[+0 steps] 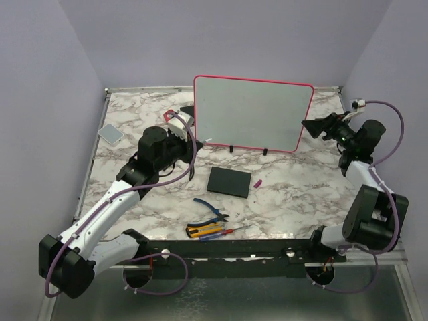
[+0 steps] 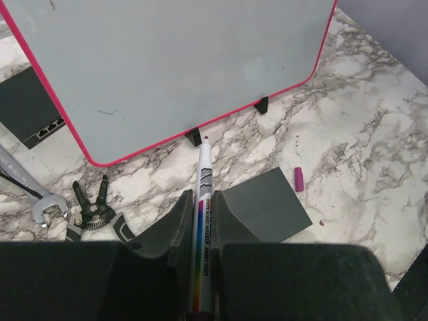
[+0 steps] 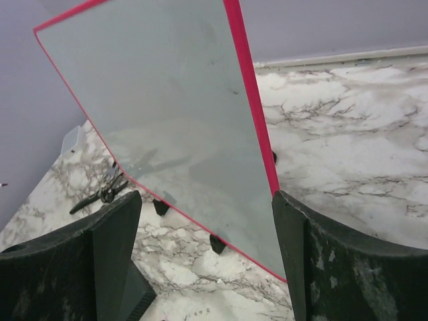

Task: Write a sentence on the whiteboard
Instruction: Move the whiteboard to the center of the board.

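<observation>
Whiteboard (image 1: 251,114) stands upright on its black feet, rear centre of marble table (image 1: 301,187). Left gripper (image 2: 202,200) clenched on whiteboard marker (image 2: 202,170), tip near board's lower edge. Right gripper (image 3: 206,197) fingers spread wide, board's right edge between them.

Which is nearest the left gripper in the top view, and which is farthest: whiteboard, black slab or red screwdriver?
1. Whiteboard: right beside the left gripper, which holds the marker.
2. Black slab: in the middle, nearer the arms.
3. Red screwdriver: at the near edge.
</observation>
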